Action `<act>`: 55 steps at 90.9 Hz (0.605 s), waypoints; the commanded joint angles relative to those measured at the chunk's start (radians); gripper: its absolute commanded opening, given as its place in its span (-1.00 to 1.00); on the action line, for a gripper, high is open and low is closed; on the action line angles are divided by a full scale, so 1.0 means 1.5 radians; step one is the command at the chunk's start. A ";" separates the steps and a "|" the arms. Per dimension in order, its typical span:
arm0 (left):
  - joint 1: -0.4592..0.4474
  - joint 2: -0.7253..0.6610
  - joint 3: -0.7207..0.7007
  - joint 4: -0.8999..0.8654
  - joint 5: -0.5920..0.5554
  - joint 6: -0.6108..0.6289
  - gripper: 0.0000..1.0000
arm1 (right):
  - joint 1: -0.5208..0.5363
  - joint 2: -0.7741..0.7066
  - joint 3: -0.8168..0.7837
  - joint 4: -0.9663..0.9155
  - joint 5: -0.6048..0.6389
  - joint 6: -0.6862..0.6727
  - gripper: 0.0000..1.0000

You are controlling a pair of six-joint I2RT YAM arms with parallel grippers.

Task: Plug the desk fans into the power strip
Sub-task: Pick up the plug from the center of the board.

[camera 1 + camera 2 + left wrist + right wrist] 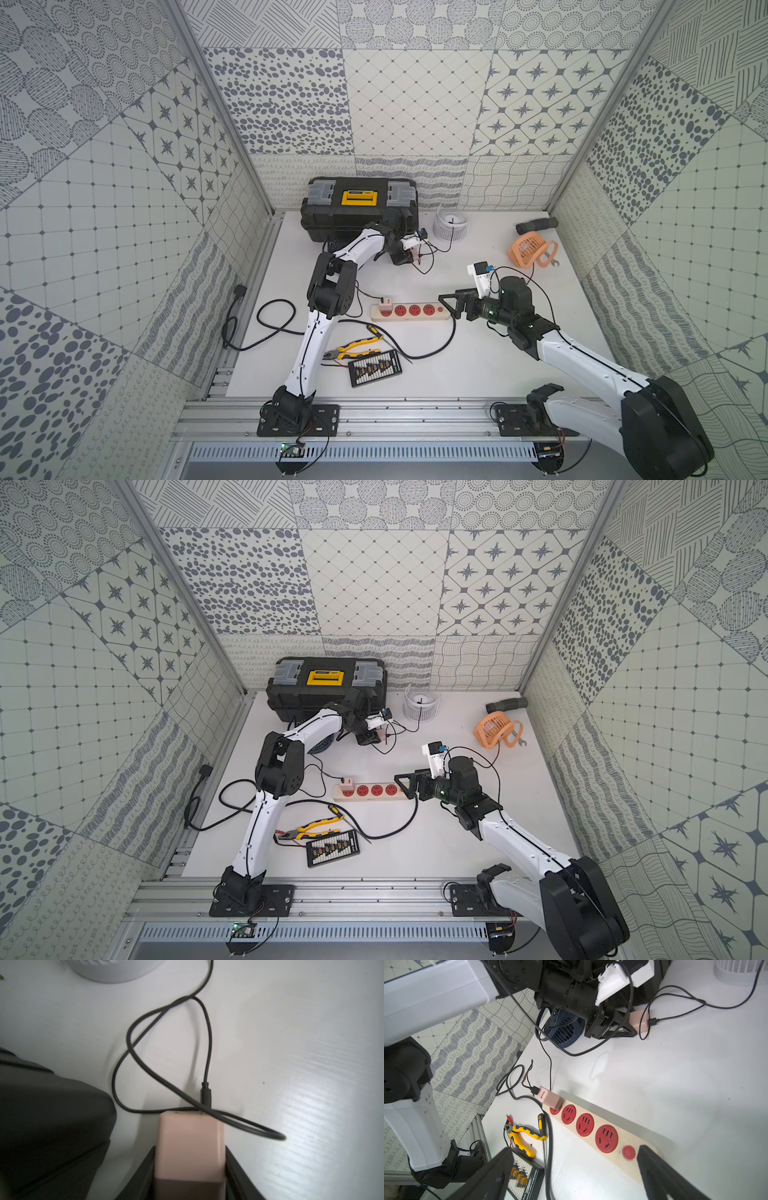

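Left arm stretches back, left gripper pinching a pink charger (right gripper gapes wide above the power strip).

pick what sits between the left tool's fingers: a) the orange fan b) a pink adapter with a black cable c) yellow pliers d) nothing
b: the left wrist view shows the pink adapter flanked on both sides by the fingers of the left tool, with its black cable looping away over the table.
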 commanded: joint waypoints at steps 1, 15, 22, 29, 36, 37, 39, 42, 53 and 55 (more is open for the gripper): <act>-0.003 -0.100 -0.116 0.080 -0.046 -0.041 -0.44 | -0.002 -0.018 0.014 0.001 0.026 0.020 0.94; -0.011 -0.293 -0.355 0.259 -0.081 -0.113 -0.43 | -0.002 -0.034 0.012 -0.007 0.054 0.062 0.93; -0.021 -0.378 -0.448 0.311 -0.105 -0.136 -0.43 | -0.004 -0.034 0.024 -0.019 0.050 0.102 0.93; -0.040 -0.466 -0.526 0.344 -0.133 -0.140 -0.43 | -0.007 -0.027 0.041 -0.035 0.026 0.141 0.93; -0.072 -0.531 -0.586 0.365 -0.159 -0.134 -0.43 | -0.011 -0.020 0.061 -0.041 -0.011 0.184 0.92; -0.078 -0.542 -0.593 0.369 -0.162 -0.135 -0.43 | -0.012 -0.019 0.064 -0.040 -0.016 0.190 0.91; -0.088 -0.558 -0.609 0.376 -0.167 -0.137 -0.42 | -0.012 -0.018 0.069 -0.039 -0.025 0.201 0.91; -0.102 -0.583 -0.629 0.389 -0.173 -0.146 -0.42 | -0.013 -0.016 0.073 -0.038 -0.038 0.221 0.89; -0.153 -0.669 -0.697 0.440 -0.167 -0.169 -0.42 | -0.014 -0.016 0.083 -0.013 -0.088 0.280 0.81; -0.163 -0.683 -0.710 0.451 -0.163 -0.170 -0.42 | -0.014 -0.017 0.083 -0.007 -0.096 0.293 0.79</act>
